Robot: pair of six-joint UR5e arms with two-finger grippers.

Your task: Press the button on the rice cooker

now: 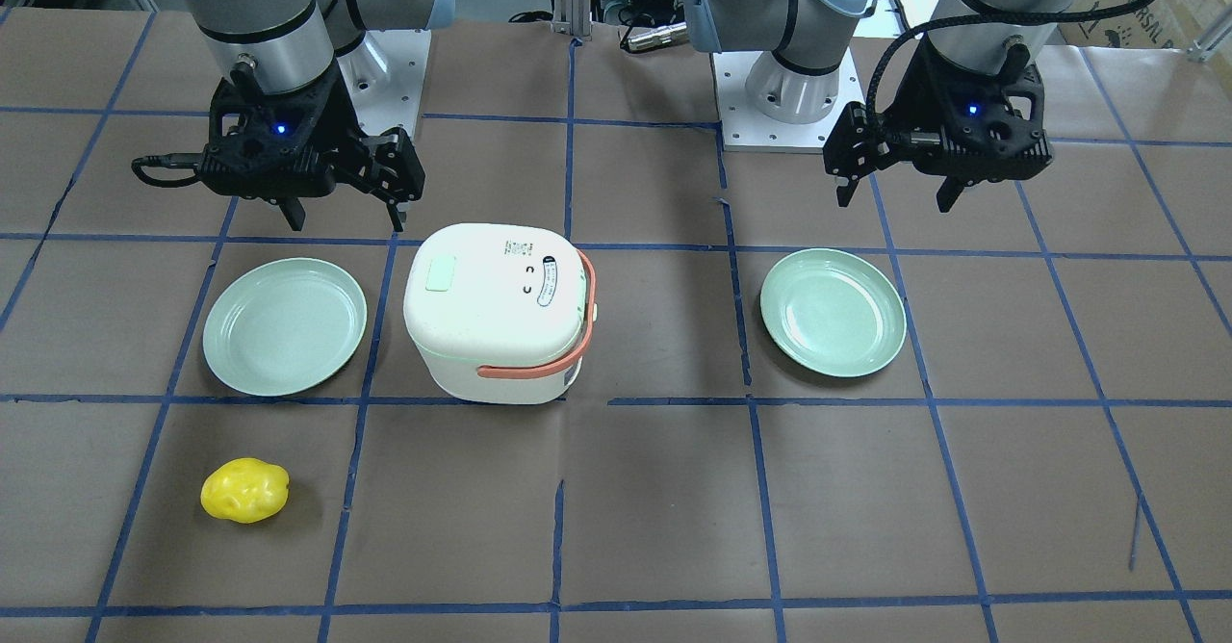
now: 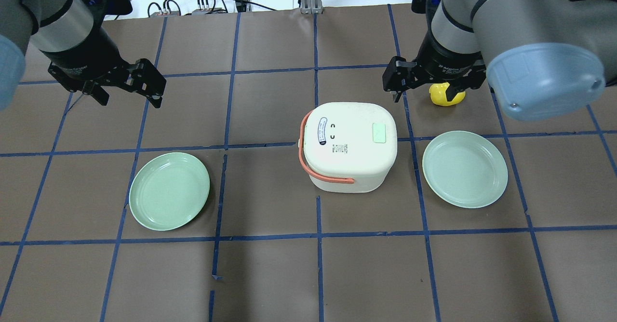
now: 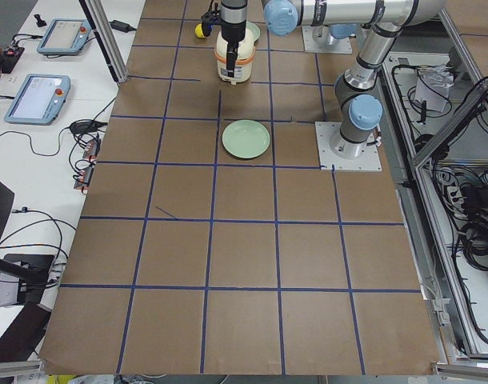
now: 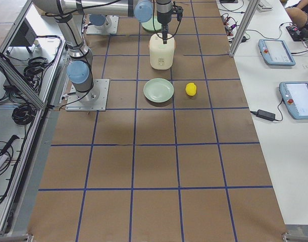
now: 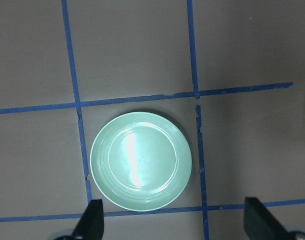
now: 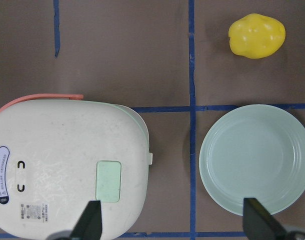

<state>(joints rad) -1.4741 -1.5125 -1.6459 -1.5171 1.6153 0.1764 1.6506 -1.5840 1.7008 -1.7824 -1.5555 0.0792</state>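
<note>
The right pincer [image 1: 344,216] hangs above the brown paper-covered worktop [image 1: 654,489] with its jaws wide apart, holding nothing. Just beside it, toward the middle of the worktop, stands the small white rounded-square rice cooker [image 1: 496,316], with its lid down and its coral-orange handle [image 1: 527,370] folded low round the sides farthest from this pincer. In the right wrist view one finger [image 6: 90,222] shows over the near part of the cooker's lid, directly below the mint-green rectangular pad [image 6: 108,181] set in that lid. The other finger [image 6: 257,224] shows over the near rim of a round pale-green plastic plate [image 6: 255,160] that lies just beside the cooker, apart from it. Beyond that plate, farther from the pincer, lies a lumpy yellow potato-shaped toy [image 6: 256,35] on its own. The left pincer [image 2: 130,101] hangs well apart from the cooker, at the other side of the worktop, its jaws likewise spread wide and empty. Ahead of it, as its wrist view shows, a second round pale-green plate [image 5: 141,160] lies flat, nearer to the left fingertip than to the right one.
</note>
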